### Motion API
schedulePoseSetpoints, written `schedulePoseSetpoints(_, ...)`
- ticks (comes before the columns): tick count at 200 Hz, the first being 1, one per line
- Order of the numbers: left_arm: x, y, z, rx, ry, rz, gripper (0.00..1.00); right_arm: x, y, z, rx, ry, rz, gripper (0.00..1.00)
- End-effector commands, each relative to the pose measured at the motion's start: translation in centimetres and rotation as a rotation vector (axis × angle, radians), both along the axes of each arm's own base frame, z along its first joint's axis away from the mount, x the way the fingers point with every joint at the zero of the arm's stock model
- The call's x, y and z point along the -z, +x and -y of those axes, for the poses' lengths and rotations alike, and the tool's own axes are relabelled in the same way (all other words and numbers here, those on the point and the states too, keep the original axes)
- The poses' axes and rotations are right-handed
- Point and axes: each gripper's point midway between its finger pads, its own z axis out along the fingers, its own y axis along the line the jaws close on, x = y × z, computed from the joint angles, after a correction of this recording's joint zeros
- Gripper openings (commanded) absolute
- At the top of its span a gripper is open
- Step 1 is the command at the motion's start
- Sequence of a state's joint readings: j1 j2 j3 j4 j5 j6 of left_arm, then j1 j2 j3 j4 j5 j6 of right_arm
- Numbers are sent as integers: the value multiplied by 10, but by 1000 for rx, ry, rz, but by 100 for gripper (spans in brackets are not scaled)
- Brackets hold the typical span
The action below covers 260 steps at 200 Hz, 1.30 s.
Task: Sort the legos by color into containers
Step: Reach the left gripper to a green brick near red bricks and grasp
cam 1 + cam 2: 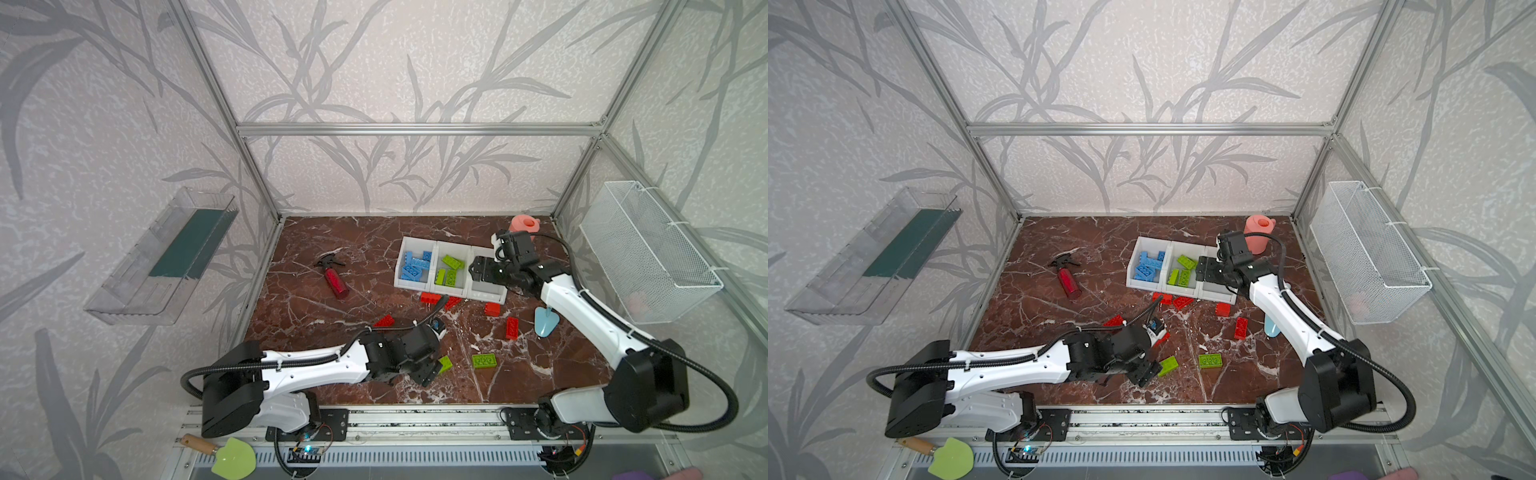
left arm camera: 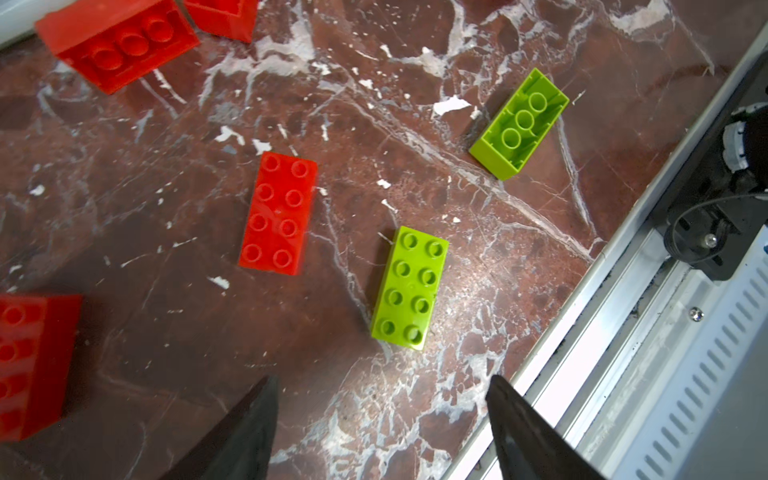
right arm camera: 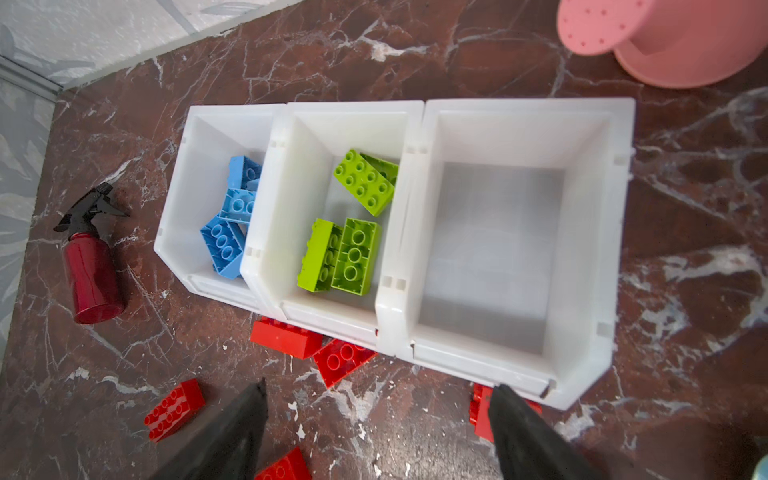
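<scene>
Three joined white containers (image 1: pixel 486 296) (image 3: pixel 519 112) stand at the back right. The left bin holds blue legos (image 3: pixel 232 220), the middle one lime green legos (image 3: pixel 353 253), and the right one is bare. Red legos (image 1: pixel 512 328) (image 3: pixel 345 359) lie scattered on the floor in front of them. My right gripper (image 1: pixel 478 270) (image 3: pixel 379 386) hovers open and empty over the right bin's front. My left gripper (image 1: pixel 432 372) (image 2: pixel 382 381) is low near the table's front edge, open, with nothing between its fingers. A green lego (image 2: pixel 409 286) lies just beyond it, a second green one (image 2: pixel 519 124) farther on.
A red spray bottle (image 1: pixel 336 280) lies left of the bins. A pink watering can (image 1: pixel 524 223) stands behind them. A light blue trowel (image 1: pixel 544 322) lies under the right arm. A wire basket (image 1: pixel 648 253) and a clear tray (image 1: pixel 162 257) hang on the side walls.
</scene>
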<state>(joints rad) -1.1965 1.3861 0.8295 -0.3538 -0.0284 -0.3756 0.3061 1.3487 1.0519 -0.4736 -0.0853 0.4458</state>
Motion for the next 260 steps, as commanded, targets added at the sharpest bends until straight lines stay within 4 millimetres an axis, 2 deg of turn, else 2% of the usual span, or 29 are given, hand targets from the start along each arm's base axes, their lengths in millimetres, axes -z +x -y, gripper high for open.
schedulePoseSetpoints(1, 6, 0, 13, 52, 23, 5, 77, -3, -19, 6, 19, 45, 38, 84)
schedulePoseSetpoints(39, 28, -1, 25, 77, 71, -26, 74, 10, -50, 20, 39, 55, 44, 84)
schedulePoseSetpoints(84, 43, 1, 29, 74, 118, -28, 72, 16, -70, 25, 23, 42, 47, 84)
schedulePoseSetpoints(132, 56, 1, 36, 91, 157, -48, 64, 16, -75, 29, 13, 17, 61, 84)
schedulePoseSetpoints(192, 62, 2, 39, 86, 188, -53, 38, 22, -77, 31, 5, -1, 58, 84)
schedulePoseSetpoints(217, 59, 3, 42, 84, 183, -47, 29, 22, -78, 30, -2, 2, 58, 85)
schedulePoseSetpoints(260, 46, 10, 48, 78, 160, -12, 24, 23, -82, 27, -12, 25, 63, 86)
